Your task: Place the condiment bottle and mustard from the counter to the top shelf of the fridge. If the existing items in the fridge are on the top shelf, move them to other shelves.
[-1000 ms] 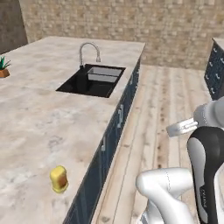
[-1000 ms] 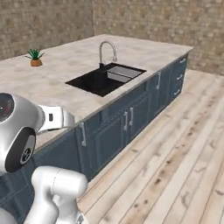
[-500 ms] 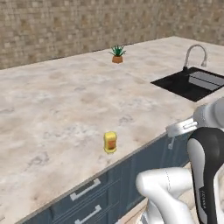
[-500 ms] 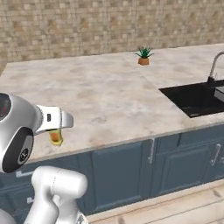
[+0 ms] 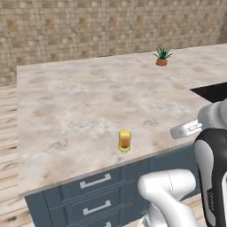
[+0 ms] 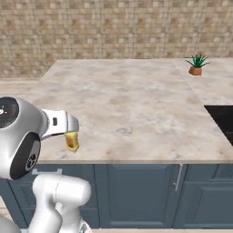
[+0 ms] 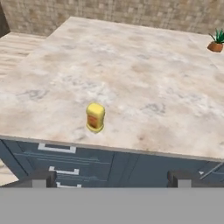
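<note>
Beige marbled counter (image 5: 80,102) spreads before a brick wall; the mustard (image 7: 95,117) stands upright near its front edge, above the drawers; a potted plant (image 6: 196,65) sits toward the far edge; my gripper (image 7: 109,178) hangs spread wide, holding nothing.

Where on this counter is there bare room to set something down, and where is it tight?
The counter is bare nearly everywhere: the whole stretch between the mustard near the front edge and the potted plant at the far right edge is free. The sink takes the right side. Nothing is crowded; the mustard stands alone.
</note>
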Controlling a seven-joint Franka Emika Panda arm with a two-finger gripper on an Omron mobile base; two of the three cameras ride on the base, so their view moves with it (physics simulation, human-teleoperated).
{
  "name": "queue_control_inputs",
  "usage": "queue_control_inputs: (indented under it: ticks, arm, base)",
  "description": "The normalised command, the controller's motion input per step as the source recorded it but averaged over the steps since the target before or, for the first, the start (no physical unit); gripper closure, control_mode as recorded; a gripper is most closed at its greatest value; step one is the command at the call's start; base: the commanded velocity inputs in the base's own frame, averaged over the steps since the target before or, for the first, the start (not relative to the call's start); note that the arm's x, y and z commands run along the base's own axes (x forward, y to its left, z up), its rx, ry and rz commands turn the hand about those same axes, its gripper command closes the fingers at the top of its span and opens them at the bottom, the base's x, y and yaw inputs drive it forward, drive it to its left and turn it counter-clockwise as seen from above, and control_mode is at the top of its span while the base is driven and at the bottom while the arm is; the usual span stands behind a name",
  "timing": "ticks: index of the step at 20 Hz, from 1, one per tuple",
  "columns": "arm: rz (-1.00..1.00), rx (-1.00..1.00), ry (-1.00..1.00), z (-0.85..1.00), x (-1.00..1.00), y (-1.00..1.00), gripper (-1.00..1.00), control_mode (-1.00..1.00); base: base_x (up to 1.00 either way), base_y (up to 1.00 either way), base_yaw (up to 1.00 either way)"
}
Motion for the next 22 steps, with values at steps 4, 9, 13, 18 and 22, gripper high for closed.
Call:
queue_control_inputs:
  ticks: [4,9,13,18,22]
  arm:
    - [0.00,0.00,0.00,0.00,0.00,0.00,-1.00,1.00]
    - [0.00,0.00,0.00,0.00,0.00,0.00,-1.00,1.00]
    - [0.00,0.00,0.00,0.00,0.00,0.00,-1.00,1.00]
    - [0.00,0.06,0.00,-0.04,0.02,-0.20,-1.00,-1.00]
    - [0.18,0.19,0.04,-0.23,0.19,-0.77,-1.00,-1.00]
  base:
    - [0.00,-0.02,0.35]
    - [0.00,0.00,0.32]
    - [0.00,0.00,0.29]
    - [0.00,0.00,0.00]
    - [0.00,0.00,0.00]
